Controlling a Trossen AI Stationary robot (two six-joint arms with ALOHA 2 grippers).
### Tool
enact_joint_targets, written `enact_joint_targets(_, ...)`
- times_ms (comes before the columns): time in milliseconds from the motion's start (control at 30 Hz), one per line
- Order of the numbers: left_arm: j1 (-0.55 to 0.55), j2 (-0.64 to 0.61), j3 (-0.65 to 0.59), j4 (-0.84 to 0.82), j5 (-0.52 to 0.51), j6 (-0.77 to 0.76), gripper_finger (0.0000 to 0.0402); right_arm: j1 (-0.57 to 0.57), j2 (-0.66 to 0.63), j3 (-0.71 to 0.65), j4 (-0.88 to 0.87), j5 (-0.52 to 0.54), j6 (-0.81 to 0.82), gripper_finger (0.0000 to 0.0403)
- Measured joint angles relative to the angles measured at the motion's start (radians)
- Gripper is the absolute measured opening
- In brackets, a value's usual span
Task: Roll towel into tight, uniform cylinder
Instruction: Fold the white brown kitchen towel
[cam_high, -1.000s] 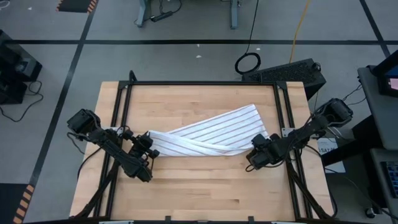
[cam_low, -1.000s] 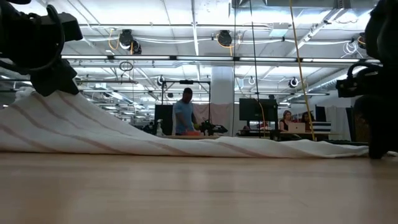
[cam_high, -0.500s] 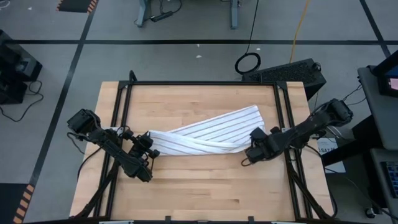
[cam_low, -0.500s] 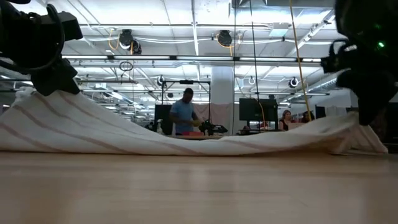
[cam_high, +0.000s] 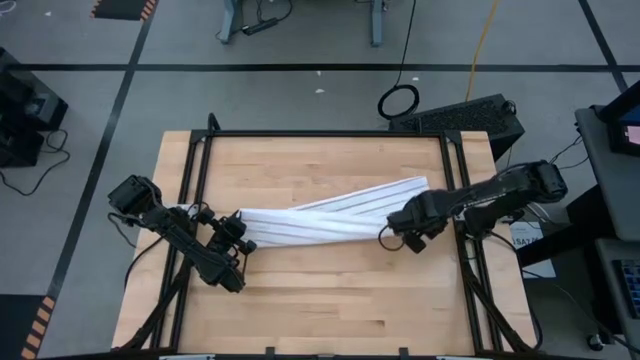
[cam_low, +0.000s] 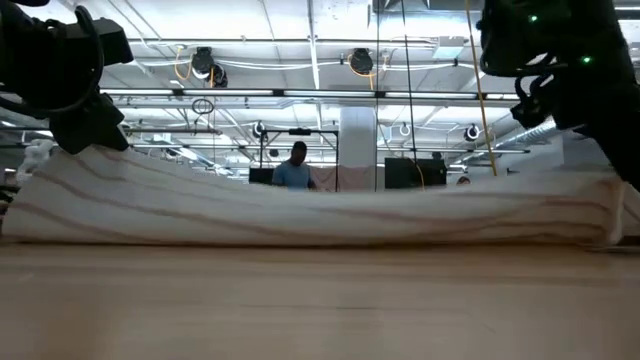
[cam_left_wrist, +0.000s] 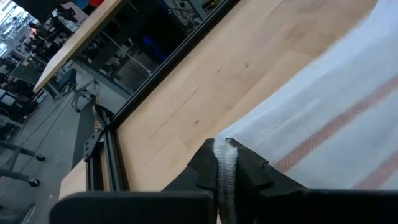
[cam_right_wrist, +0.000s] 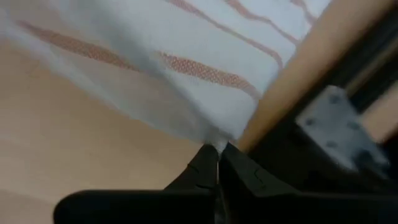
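Across the table's (cam_high: 320, 310) middle the towel (cam_high: 320, 215) lies as a long twisted band, running from about 9 o'clock up toward 2 o'clock. At 9 o'clock the left gripper (cam_high: 243, 233) is clamped on its end. At 3 o'clock the right gripper (cam_high: 388, 236) pinches its near edge, fingers (cam_right_wrist: 211, 163) closed on cloth.
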Motion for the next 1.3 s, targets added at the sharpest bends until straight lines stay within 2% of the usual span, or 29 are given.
enact_joint_targets(233, 0.0, 0.0, 0.0, -0.003, 0.0, 0.0, 0.002, -0.076, 0.0, 0.114, -0.058, 0.027, -0.111, 0.0004)
enact_joint_targets(400, 0.0, 0.0, 0.0, -0.005, 0.0, 0.002, 0.002, -0.047, 0.007, 0.079, 0.002, -0.044, -0.095, 0.001)
enact_joint_targets(500, 0.0, 0.0, 0.0, -0.006, 0.0, 0.002, 0.002, -0.012, 0.01, 0.052, 0.013, -0.01, -0.061, 0.0033)
enact_joint_targets(633, 0.0, 0.0, 0.0, -0.006, 0.001, 0.019, 0.002, 0.037, 0.004, 0.053, -0.018, 0.023, 0.01, 0.0084)
enact_joint_targets(733, 0.0, 0.0, 0.0, -0.005, 0.001, 0.019, 0.002, 0.095, -0.005, 0.058, -0.035, 0.005, 0.088, 0.0124)
enact_joint_targets(900, 0.0, 0.0, 0.0, -0.011, 0.002, 0.018, 0.002, 0.281, 0.006, 0.058, 0.116, 0.022, 0.313, 0.0168)
enact_joint_targets(1067, 0.0, 0.0, 0.0, -0.011, 0.002, 0.018, 0.002, 0.423, 0.09, 0.058, 0.15, 0.072, 0.499, 0.0178)
enact_joint_targets(1233, 0.0, 0.0, 0.0, -0.011, 0.001, 0.018, 0.002, 0.523, 0.219, 0.058, 0.083, 0.252, 0.68, 0.0177)
enact_joint_targets(1300, 0.0, 0.0, 0.0, -0.007, 0.001, 0.018, 0.002, 0.543, 0.267, 0.058, 0.062, 0.271, 0.757, 0.0176)
